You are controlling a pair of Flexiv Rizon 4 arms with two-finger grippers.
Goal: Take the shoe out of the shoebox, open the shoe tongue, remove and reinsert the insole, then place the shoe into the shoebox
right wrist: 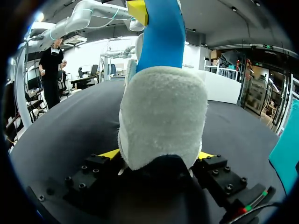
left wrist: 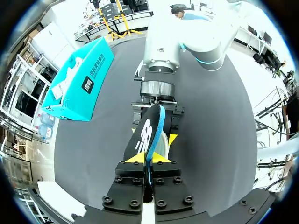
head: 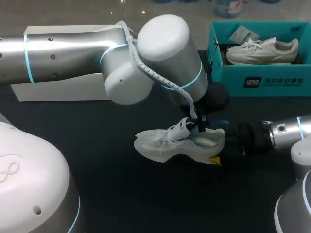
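Shoe [head: 180, 143]: white trainer, fuzzy padded heel, upright mid-table on black table [head: 121, 194], well apart from teal card shoebox [head: 262, 80]. Insole [left wrist: 150, 133]: thin, bendy, blue-edged, rising out of shoe. Grips: left gripper [left wrist: 148, 161] pinched on insole; right gripper [right wrist: 159, 156] clamped on heel. Risks: insole buckling or slipping from the thin pinch; shoe twisting in soft heel hold.
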